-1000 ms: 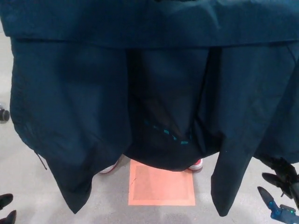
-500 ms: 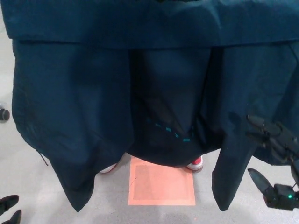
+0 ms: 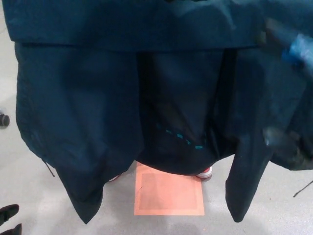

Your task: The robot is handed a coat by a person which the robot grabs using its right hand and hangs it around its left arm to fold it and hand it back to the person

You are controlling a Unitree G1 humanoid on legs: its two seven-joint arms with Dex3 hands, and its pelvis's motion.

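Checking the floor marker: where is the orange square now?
Head view, bottom centre: the orange square lies on the floor just below the coat, a red shoe at its upper right corner.

Dark coat (image 3: 98,98) above orange floor square (image 3: 168,193)

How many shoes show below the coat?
2: one shoe at the orange floor square's upper left corner, the other shoe at its upper right; the coat hides most of both.
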